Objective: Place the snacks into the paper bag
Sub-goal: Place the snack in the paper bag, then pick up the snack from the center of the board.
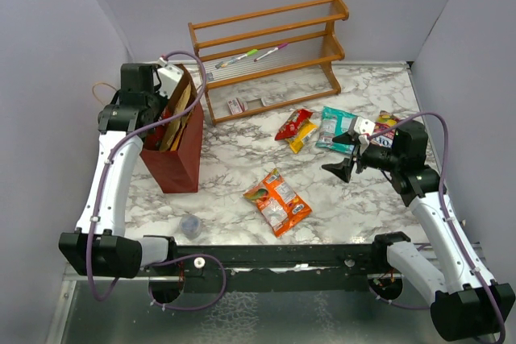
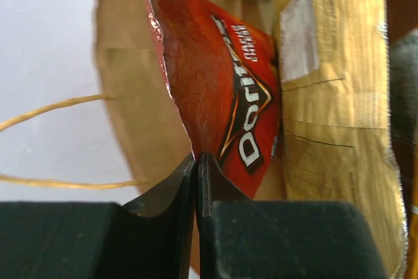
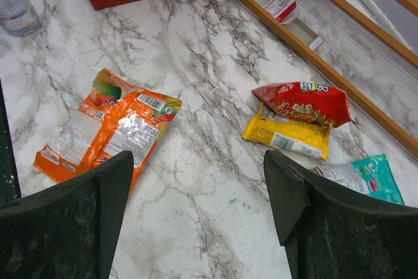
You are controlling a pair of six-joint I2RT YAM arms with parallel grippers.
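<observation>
Left arm (image 1: 109,179), right arm (image 1: 442,227): white links, black joint housings. Lilac cable (image 1: 190,55) looped along each. Black base rail (image 1: 274,257), lower centre. Fingers (image 3: 72,227) matte black, wedge-shaped, rough-textured.

Paper bag (image 1: 181,163): one, table's (image 1: 234,167) back-left corner. Inside: one red Doritos packet (image 2: 222,96), at least one gold chip bag (image 2: 333,115).
Loose on table, four: orange packet (image 1: 276,201), red packet (image 1: 294,121), yellow packet (image 1: 301,141), teal packet (image 1: 334,128). Fifth packet (image 1: 389,121) part-hidden, right edge.
Wooden rack (image 1: 266,18): one.
Pens, two: green pen (image 1: 238,59), pink pen (image 1: 270,51).
Clear cup (image 1: 191,225): one.

Overhead view spans the table (image 1: 234,159); the close right-wrist view shares its orange packet (image 1: 278,201).
</observation>
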